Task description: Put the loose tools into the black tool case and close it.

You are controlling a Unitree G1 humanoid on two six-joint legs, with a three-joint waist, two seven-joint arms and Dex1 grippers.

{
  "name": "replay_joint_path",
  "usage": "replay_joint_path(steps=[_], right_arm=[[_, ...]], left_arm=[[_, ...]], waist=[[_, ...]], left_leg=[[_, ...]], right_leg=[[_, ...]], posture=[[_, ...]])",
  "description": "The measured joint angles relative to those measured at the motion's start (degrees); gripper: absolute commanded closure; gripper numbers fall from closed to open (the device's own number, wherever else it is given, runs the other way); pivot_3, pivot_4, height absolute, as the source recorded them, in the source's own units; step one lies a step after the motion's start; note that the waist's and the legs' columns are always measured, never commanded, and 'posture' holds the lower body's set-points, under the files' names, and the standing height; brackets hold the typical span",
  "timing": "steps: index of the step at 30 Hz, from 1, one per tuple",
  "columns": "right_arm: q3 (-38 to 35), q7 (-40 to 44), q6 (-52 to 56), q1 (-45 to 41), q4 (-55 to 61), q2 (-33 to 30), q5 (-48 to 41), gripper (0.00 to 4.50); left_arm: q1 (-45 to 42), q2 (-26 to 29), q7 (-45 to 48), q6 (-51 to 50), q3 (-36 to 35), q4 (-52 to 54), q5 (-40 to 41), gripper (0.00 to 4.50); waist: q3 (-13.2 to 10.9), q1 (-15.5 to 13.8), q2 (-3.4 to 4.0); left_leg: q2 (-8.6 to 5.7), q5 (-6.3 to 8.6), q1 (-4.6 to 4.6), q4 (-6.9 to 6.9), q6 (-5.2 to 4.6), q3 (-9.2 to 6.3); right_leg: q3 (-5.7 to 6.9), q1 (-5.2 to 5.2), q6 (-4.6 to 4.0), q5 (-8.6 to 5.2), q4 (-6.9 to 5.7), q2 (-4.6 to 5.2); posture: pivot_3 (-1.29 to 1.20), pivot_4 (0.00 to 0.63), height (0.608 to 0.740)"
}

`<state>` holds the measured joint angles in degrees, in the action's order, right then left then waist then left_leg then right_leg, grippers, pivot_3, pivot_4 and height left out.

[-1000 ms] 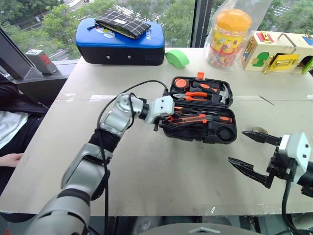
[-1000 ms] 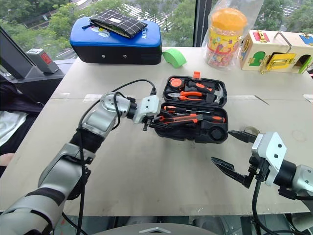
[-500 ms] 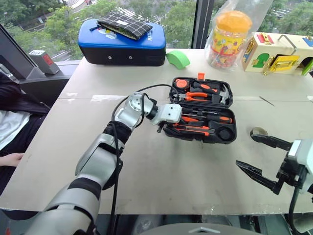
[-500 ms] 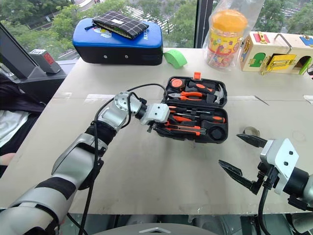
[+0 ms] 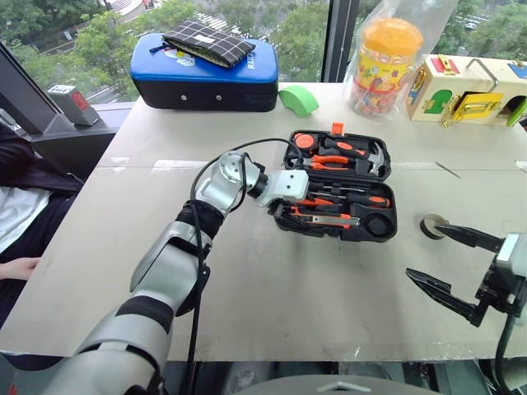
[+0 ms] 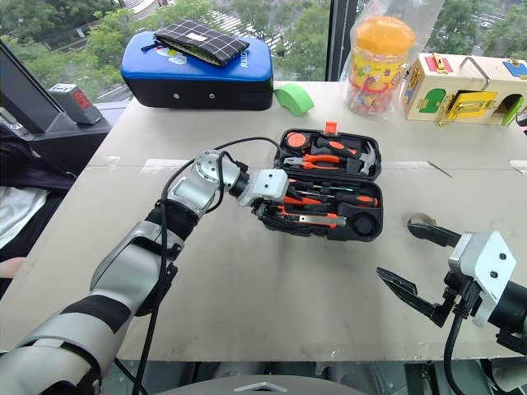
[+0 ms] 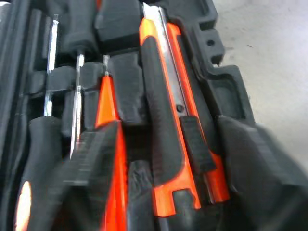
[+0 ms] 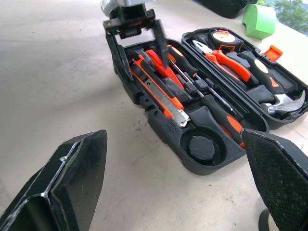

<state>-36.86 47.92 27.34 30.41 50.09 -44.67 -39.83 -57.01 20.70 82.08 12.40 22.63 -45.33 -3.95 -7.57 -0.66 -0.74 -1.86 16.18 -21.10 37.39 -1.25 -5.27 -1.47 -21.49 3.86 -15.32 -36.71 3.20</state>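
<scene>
The black tool case (image 5: 387, 234) lies open at the table's middle. My left gripper (image 5: 286, 207) is at its left end, open, fingers (image 8: 115, 55) on either side of the orange-black utility knife (image 8: 156, 94), which lies in its recess along the front. Behind the knife sit a small all-orange screwdriver (image 7: 107, 110) and black-and-orange-handled screwdrivers (image 5: 362, 200). The round recess (image 5: 379, 223) holds nothing. A small dark tape roll (image 5: 431, 225) lies on the table right of the case. My right gripper (image 5: 423, 251) hovers open beside the roll, holding nothing.
The case's lid half holds orange-handled pliers (image 5: 329, 160) and a hammer (image 5: 362, 152). At the back stand a blue-topped case (image 5: 204, 70), a green object (image 5: 298, 99), a bagged jar (image 5: 387, 53) and a wooden latch box (image 5: 469, 86). A person (image 5: 16, 206) sits at the left.
My left gripper's fingers have spread apart, and the utility knife it carried over the case now lies in its recess. The right gripper stays open low on the right.
</scene>
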Motion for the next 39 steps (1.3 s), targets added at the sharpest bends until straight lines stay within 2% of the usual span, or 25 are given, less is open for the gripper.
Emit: replay_joint_path(steps=[4,5,7,10,13,14,17,20,32,36,39], right_arm=[[-0.04,0.29,0.0,0.0,-0.15,0.0,0.01,0.0],[-0.04,0.3,0.0,0.0,-0.16,0.0,0.04,0.0],[-0.03,0.24,0.0,-0.12,-0.16,0.01,0.14,0.0],[-0.01,-0.12,0.02,-0.66,-0.16,0.01,0.16,0.0],[-0.01,-0.23,0.14,-0.69,-0.15,0.01,0.13,0.0],[-0.01,-0.2,0.14,-0.66,-0.15,0.01,0.13,0.0],[-0.08,0.03,0.19,-0.4,-0.15,0.0,0.12,0.0],[-0.14,-0.33,0.9,0.06,0.15,0.01,0.0,0.0],[-3.03,-2.77,2.56,4.36,3.86,1.51,-1.13,0.0],[-4.51,-3.49,2.49,4.57,3.46,2.74,-1.16,0.0],[-4.45,-8.47,5.21,1.49,1.87,2.95,-1.01,0.0]], left_arm=[[0.78,-0.07,2.77,-7.25,-2.8,3.79,4.6,0.24],[0.92,-0.03,2.87,-10.07,-3.97,5.0,5.97,0.8],[1.09,0.05,2.37,-14.24,-5.72,6.77,7.68,1.44],[3.69,-0.11,0.06,-19.66,-6.97,10.61,8.87,2.76],[7.48,-0.29,-1.68,-22.56,-6.6,13.49,8.81,4.31],[7.83,-0.25,-1.89,-22.79,-6.55,13.8,8.73,4.46],[9.47,0.17,-4.46,-24.09,-5.85,15.56,7.29,4.46],[9.87,-1.79,-11.63,-26.85,-4.58,15.84,4.32,4.46],[13.17,-4.98,-18.32,-22.04,-3.59,17.44,1.29,4.46],[15.76,-7.08,-19.85,-21.73,-5.51,19.34,3.39,4.46],[17.18,-9.49,-20.31,-26.3,-9.97,25.79,10.84,4.46]], waist=[[-0.02,0.02,-0.01],[-0.02,0.03,-0.01],[-0.02,0.0,-0.01],[-0.01,0.01,0.01],[-0.01,0.0,0.0],[-0.01,0.0,0.0],[-0.01,-0.17,-0.01],[0.05,-0.29,-0.02],[0.18,-0.96,0.05],[0.15,-1.72,0.03],[0.05,-1.51,-0.06]], left_leg=[[0.04,0.0,-0.06,-0.01,0.0,-0.01],[0.05,0.0,-0.05,0.01,0.0,-0.01],[0.05,0.0,-0.04,0.03,0.0,0.0],[0.05,0.0,0.03,0.03,0.0,0.05],[0.06,-0.01,0.01,0.02,0.01,0.03],[0.07,-0.01,0.01,0.02,0.01,0.03],[0.06,-0.01,0.02,0.02,0.02,0.04],[0.03,-0.01,0.15,0.04,0.01,0.06],[-0.05,0.0,0.35,0.02,0.01,0.05],[-0.1,0.0,0.25,0.02,0.01,-0.01],[-0.1,-0.01,0.12,0.04,0.03,0.0]], right_leg=[[-0.01,-0.06,0.0,0.0,-0.02,-0.01],[-0.01,-0.05,0.0,0.0,-0.03,-0.01],[-0.03,-0.04,0.0,0.0,-0.05,-0.01],[-0.09,-0.01,0.0,0.0,-0.06,-0.01],[-0.1,-0.05,0.0,0.0,-0.07,-0.01],[-0.1,-0.05,0.0,0.0,-0.07,-0.01],[-0.12,-0.03,0.0,0.0,-0.07,0.01],[-0.14,0.13,0.0,0.0,-0.05,0.04],[-0.11,0.35,0.03,-0.02,0.03,0.23],[-0.03,0.32,0.05,-0.03,0.07,0.32],[-0.02,0.22,0.04,-0.02,0.09,0.38]], posture=[[0.0,0.15,0.74],[0.0,0.15,0.74],[0.0,0.15,0.74],[0.0,0.15,0.74],[0.0,0.15,0.74],[0.0,0.15,0.74],[0.0,0.15,0.74],[0.0,0.15,0.74],[0.0,0.15,0.74],[0.0,0.15,0.74],[0.0,0.15,0.74]])
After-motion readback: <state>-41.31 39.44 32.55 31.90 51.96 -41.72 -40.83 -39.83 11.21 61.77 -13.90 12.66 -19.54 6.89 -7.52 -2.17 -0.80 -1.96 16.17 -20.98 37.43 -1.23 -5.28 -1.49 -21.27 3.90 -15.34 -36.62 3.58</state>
